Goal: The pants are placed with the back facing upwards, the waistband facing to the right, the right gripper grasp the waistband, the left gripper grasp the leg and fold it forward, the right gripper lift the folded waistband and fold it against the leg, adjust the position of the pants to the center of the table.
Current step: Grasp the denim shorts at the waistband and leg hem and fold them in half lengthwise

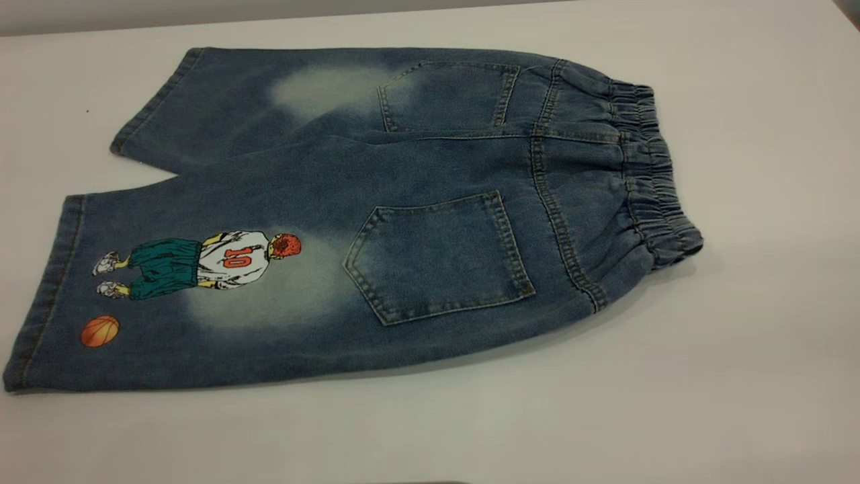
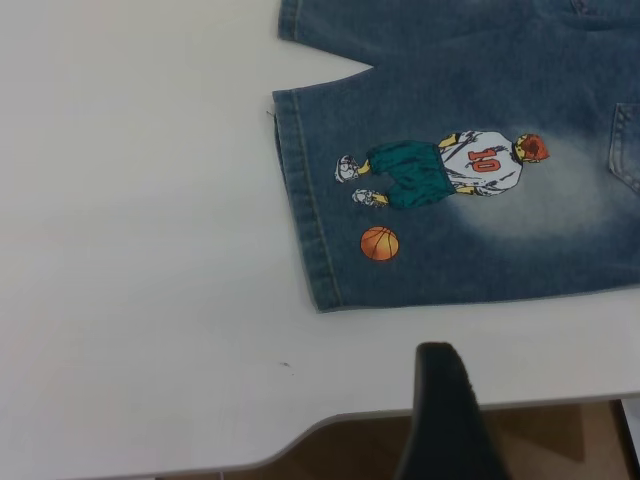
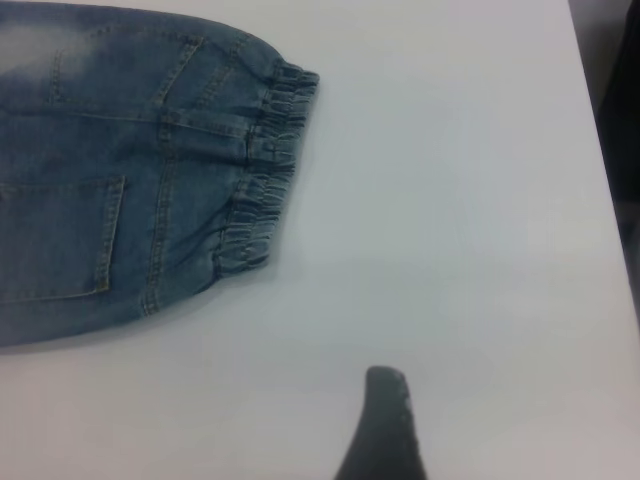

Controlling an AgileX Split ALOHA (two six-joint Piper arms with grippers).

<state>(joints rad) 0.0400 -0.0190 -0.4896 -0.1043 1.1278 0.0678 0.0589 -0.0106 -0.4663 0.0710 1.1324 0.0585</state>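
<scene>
Denim shorts (image 1: 376,215) lie flat and unfolded on the bench (image 1: 752,370), waistband (image 1: 655,178) right, nothing grasped, gripper states impossible to tell

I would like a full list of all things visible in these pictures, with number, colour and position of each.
pants: one, blue denim, flat on the table, back up, unfolded
waistband: one, blue elastic, at the exterior view's right end
back pockets: two, blue, near the waistband
player print: one, white and green, on the nearer leg
basketball print: one, orange, beside the hem
table: one, white, under the pants
left pincer: dark finger, off the leg's hem
right pincer: dark finger, off the waistband
</scene>
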